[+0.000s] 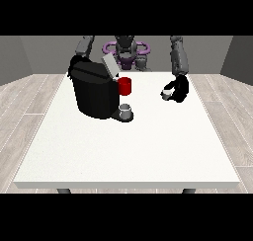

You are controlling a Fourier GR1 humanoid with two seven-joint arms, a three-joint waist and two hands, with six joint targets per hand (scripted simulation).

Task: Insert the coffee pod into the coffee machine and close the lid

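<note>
A black coffee machine stands on the white table's far left, lid tilted open, while the small pale coffee pod sits well right.

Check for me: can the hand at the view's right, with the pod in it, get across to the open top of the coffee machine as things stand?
Probably yes. The hand at the view's right holds the coffee pod, and bare table lies between it and the coffee machine. The lid is up; only the red cup stands near the path.
</note>
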